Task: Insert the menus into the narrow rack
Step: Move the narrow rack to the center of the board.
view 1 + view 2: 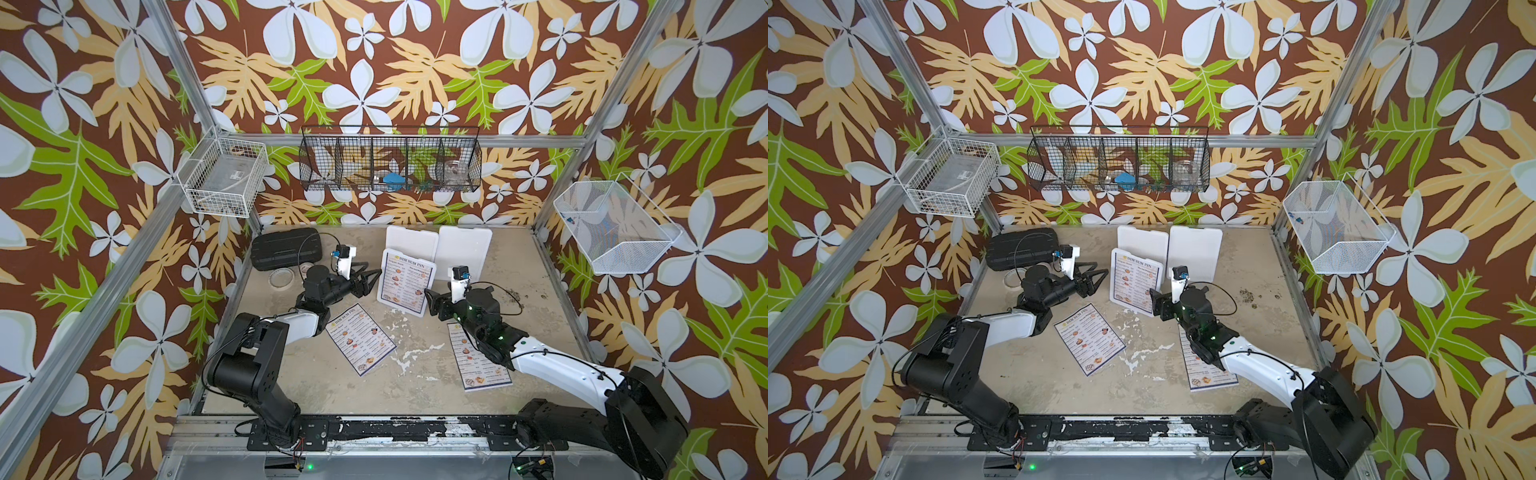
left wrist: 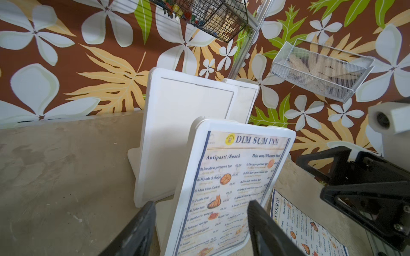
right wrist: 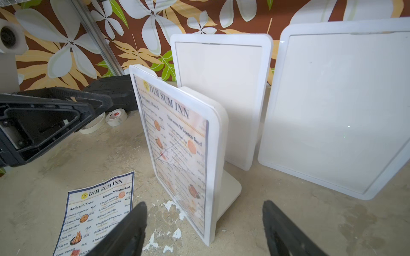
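Note:
One menu stands upright in a white rack at mid-table, also shown in the left wrist view and the right wrist view. A second menu lies flat in front of my left arm. A third menu lies flat, partly under my right arm. My left gripper is open and empty just left of the rack. My right gripper is open and empty by the rack's lower right corner. In the wrist views each gripper frames the rack without touching it.
Two plain white panels stand behind the rack. A black case and tape rolls sit at the back left. Wire baskets hang on the walls: white, black, white mesh.

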